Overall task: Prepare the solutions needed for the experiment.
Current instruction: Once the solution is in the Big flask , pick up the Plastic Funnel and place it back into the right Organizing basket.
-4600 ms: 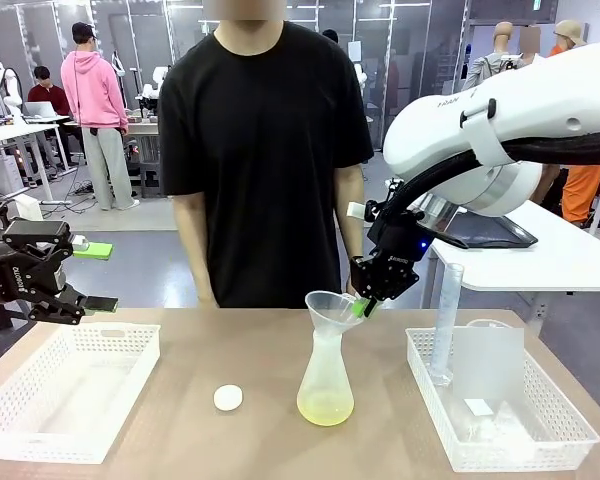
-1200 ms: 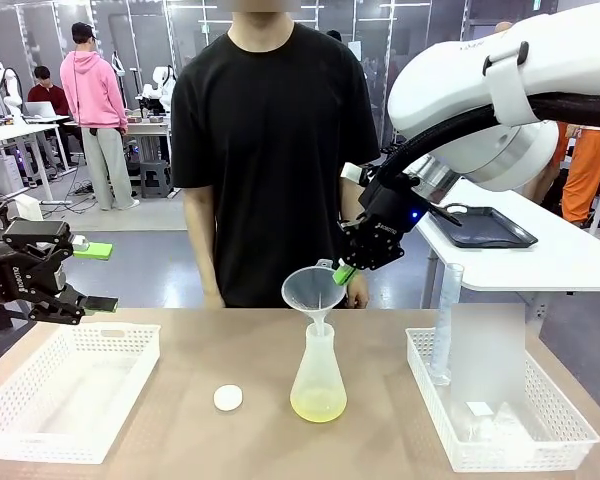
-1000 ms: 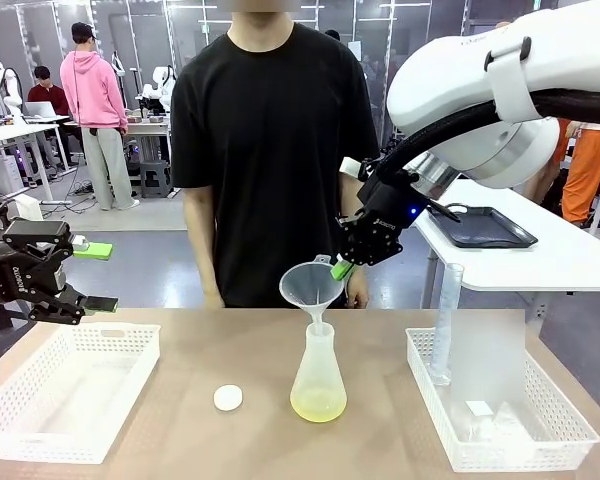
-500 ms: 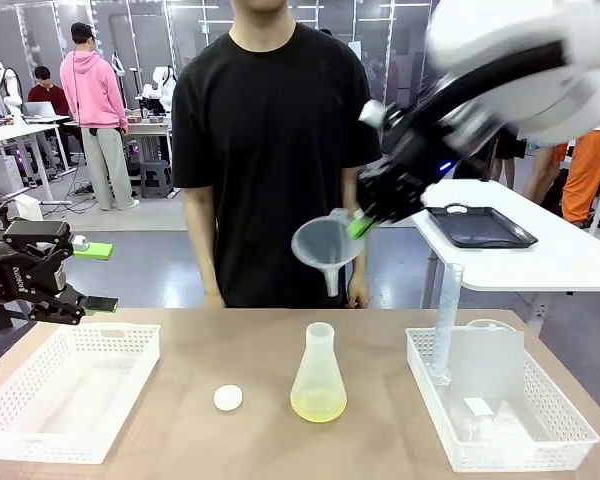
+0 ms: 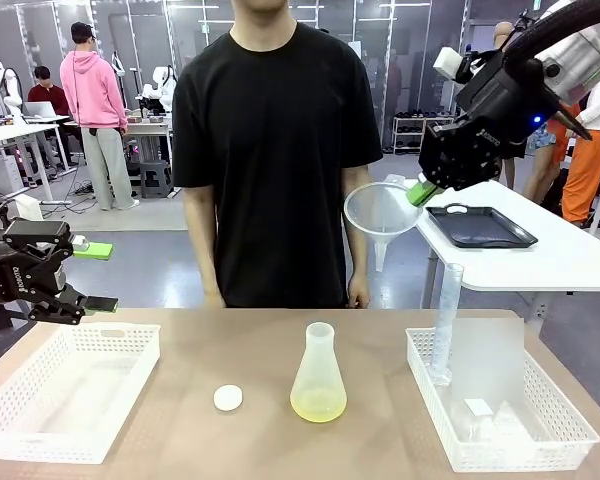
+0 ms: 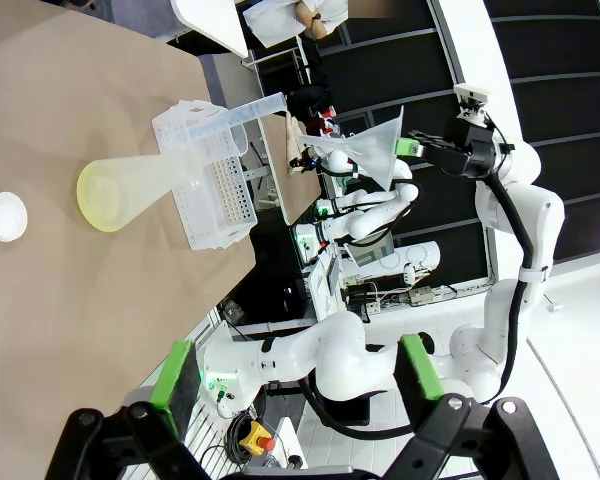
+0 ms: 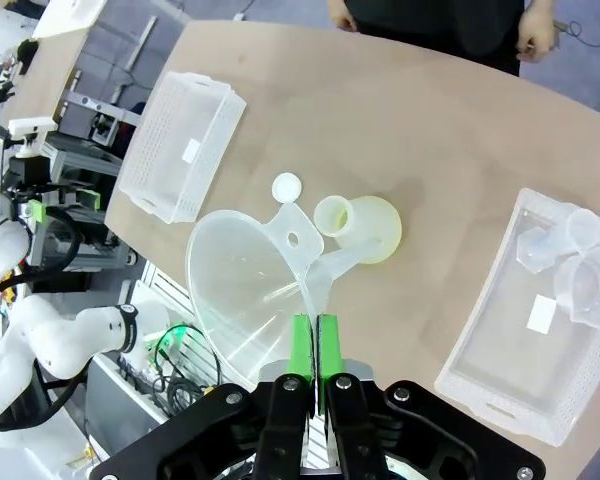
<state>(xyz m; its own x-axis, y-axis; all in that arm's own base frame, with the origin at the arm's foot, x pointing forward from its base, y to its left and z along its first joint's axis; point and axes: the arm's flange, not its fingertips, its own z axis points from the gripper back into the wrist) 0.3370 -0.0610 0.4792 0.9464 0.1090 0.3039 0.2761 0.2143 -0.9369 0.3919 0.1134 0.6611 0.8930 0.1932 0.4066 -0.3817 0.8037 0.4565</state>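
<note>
A frosted conical flask (image 5: 318, 372) stands upright mid-table with the pale yellow-green solutions (image 5: 318, 405) pooled in its base. High above and to its right, my right gripper (image 5: 421, 191) is shut on the rim of a clear funnel (image 5: 379, 214), well apart from the flask. From the right wrist camera the funnel (image 7: 242, 290) hangs in my right gripper (image 7: 308, 345) beside the flask (image 7: 359, 225). My left gripper (image 5: 80, 277) hovers open and empty beyond the table's left edge. Its own camera sees the flask (image 6: 132, 184) far off, past the left gripper (image 6: 296, 345).
A small white cap (image 5: 228, 397) lies left of the flask. A white basket (image 5: 20, 425) sits at the left. Another basket (image 5: 540, 440) at the right holds a tall measuring cylinder (image 5: 445, 320) and clear containers. A person stands at the far edge, hands down.
My right gripper has lifted the funnel out of the flask's neck and carried it up and to the right. The left arm has stayed still.
</note>
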